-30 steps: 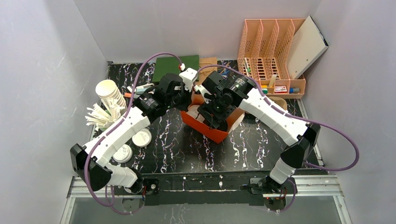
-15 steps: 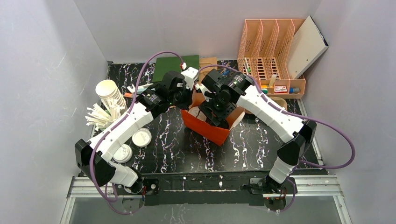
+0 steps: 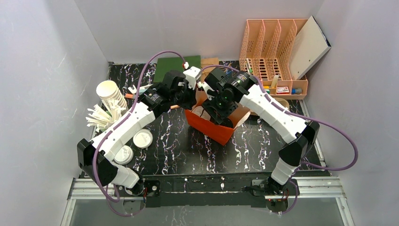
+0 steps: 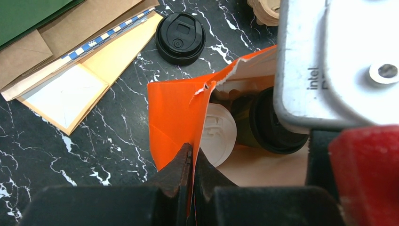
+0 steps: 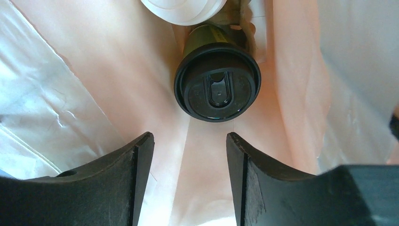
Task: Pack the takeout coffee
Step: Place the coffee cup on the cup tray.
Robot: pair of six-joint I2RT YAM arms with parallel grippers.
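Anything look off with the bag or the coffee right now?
The rim of the orange bag is torn: the left wrist view shows a jagged notch just above where the left gripper pinches it. The takeout coffee inside looks intact, lid on, no spill visible.

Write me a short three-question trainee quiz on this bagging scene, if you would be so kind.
1. True or false: the takeout coffee lies inside the orange bag.
2. What does the left gripper pinch? A) the bag's torn edge B) a white lid C) a green folder
3. Fill in: the right gripper is ___ and holds nothing.
Key: 1 true; 2 A; 3 open.
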